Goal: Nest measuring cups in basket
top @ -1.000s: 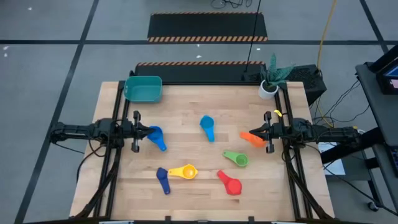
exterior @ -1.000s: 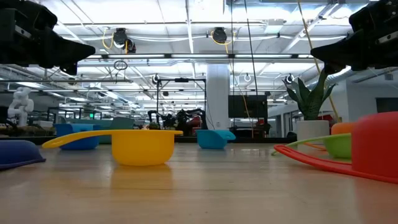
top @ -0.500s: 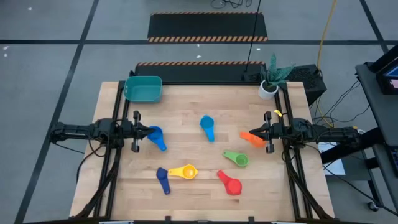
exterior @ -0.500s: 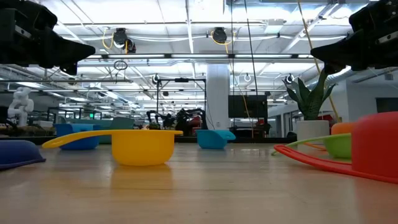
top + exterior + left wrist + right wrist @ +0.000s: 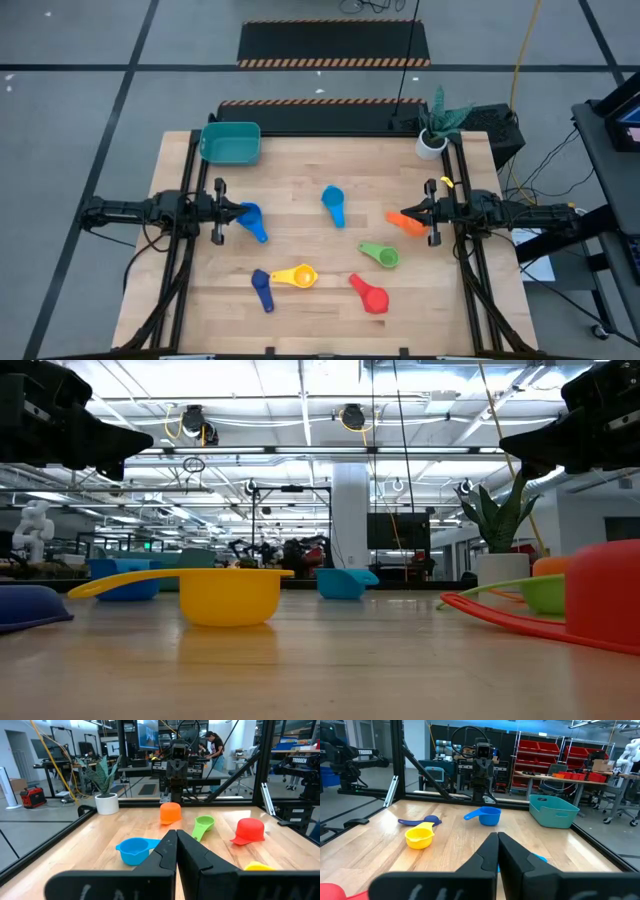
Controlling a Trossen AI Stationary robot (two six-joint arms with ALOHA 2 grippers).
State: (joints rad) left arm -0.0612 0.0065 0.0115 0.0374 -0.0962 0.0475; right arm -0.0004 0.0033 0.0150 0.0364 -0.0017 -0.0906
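Note:
Several measuring cups lie scattered on the wooden table, mouths up or down: blue (image 5: pixel 252 220), light blue (image 5: pixel 333 203), orange (image 5: pixel 406 222), green (image 5: pixel 381 254), yellow (image 5: pixel 297 275), dark blue (image 5: pixel 262 290) and red (image 5: pixel 369 294). The teal basket (image 5: pixel 231 142) stands at the far left corner with nothing showing in it. My left gripper (image 5: pixel 240 211) hangs shut and level above the left side, over the blue cup. My right gripper (image 5: pixel 419 213) hangs shut and level at the right side, above the orange cup. Both are well above the table in the low view.
A white plant pot (image 5: pixel 432 143) stands at the far right corner. Black frame rails (image 5: pixel 186 250) run along the table's left and right sides. Bare wood lies between the basket and the light blue cup. A person (image 5: pixel 215 747) stands in the room beyond.

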